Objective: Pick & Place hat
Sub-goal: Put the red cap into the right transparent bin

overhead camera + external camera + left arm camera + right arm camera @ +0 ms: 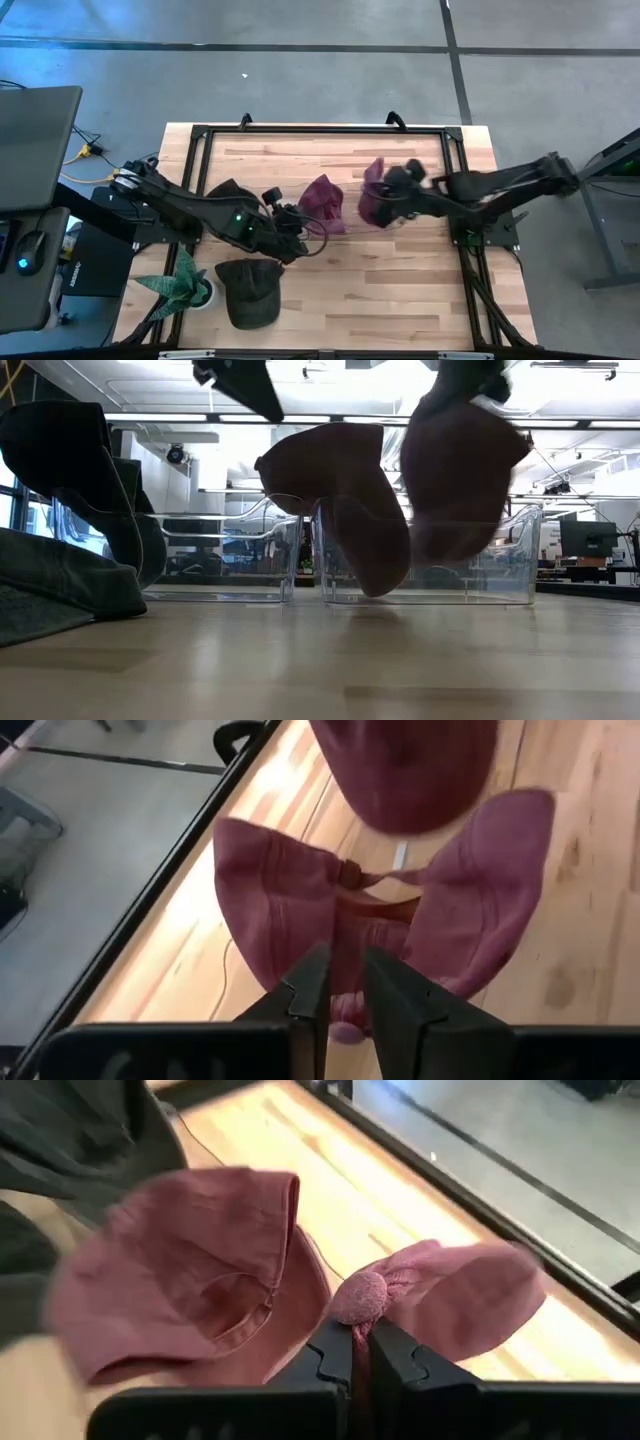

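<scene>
Wooden tabletop [400, 290] carries our two arms near its middle. We see the left gripper [345, 982] part open beside one maroon hat [322, 201], in the air, its brim hanging down and the back strap facing the wrist camera. Our right gripper [360, 1342] clamps a second maroon hat [375, 195] at its crown button, held up just beside the first. Both are soft, faded cloth. A dark cap [250, 290] lies near the front edge.

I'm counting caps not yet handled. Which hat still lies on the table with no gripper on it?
The dark green hat beside the plant; both maroon hats are in the air.
</scene>
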`<state>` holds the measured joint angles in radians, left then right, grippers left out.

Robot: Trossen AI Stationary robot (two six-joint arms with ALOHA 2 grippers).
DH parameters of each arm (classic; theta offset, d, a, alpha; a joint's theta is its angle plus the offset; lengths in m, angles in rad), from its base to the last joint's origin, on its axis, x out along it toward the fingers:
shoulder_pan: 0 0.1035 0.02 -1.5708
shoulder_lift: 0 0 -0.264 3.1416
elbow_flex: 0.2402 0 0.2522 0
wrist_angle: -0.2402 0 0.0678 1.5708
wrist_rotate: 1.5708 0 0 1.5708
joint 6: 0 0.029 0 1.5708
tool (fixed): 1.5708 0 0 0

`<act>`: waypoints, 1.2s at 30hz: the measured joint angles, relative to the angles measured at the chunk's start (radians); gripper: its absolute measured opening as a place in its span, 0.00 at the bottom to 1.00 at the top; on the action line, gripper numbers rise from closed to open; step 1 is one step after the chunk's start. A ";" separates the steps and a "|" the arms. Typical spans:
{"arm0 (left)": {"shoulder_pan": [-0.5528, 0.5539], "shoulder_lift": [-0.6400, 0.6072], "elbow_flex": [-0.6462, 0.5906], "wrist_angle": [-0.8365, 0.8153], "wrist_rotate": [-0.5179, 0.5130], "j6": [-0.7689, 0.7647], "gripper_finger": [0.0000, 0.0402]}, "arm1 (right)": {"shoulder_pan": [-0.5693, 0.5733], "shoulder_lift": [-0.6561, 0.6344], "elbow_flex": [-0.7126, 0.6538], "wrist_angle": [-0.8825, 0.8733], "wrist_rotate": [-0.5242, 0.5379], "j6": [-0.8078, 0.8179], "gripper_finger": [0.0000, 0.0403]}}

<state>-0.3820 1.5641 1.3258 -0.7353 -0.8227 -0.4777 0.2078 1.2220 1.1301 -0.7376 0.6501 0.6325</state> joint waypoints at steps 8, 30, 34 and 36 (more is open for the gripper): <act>-0.009 0.010 -0.041 0.059 -0.004 -0.017 0.11 | -0.121 0.227 0.000 0.279 -0.204 -0.096 0.01; -0.116 0.010 -0.040 0.057 -0.085 -0.025 0.11 | -0.108 0.297 0.000 0.649 -0.471 -0.188 0.50; -0.116 0.010 -0.040 0.059 -0.086 -0.025 0.11 | -0.072 0.297 0.000 0.649 -0.479 -0.221 0.55; -0.116 0.010 -0.040 0.060 -0.087 -0.025 0.11 | -0.060 0.305 0.000 0.666 -0.487 -0.252 0.56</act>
<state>-0.4980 1.5742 1.2854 -0.6752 -0.9097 -0.5028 0.1474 1.5275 1.1301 -0.0720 0.1628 0.3805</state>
